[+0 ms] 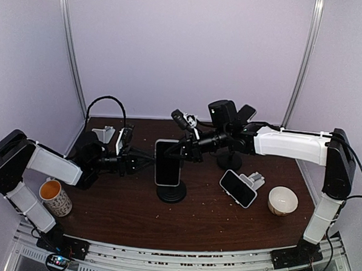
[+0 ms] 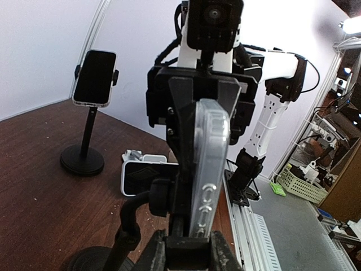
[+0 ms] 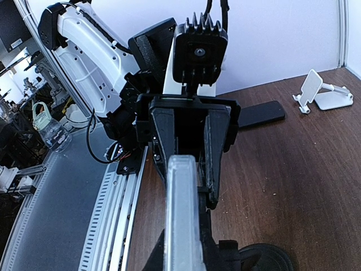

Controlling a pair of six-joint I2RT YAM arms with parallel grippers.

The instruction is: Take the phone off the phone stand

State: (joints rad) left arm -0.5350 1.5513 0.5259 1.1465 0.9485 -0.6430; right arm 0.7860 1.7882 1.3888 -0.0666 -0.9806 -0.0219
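Mug front left; bowl right; white stand back left.

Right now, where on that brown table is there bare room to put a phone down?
Bare wood lies between the patterned mug and the black round stand base, and along the near edge of the brown table. Crowded: the middle, where left gripper and right gripper flank the black phone, and rightward by the white-edged phone and white bowl.

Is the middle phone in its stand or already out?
In. The phone stands upright atop the black stand, with the left gripper and right gripper at its side edges.
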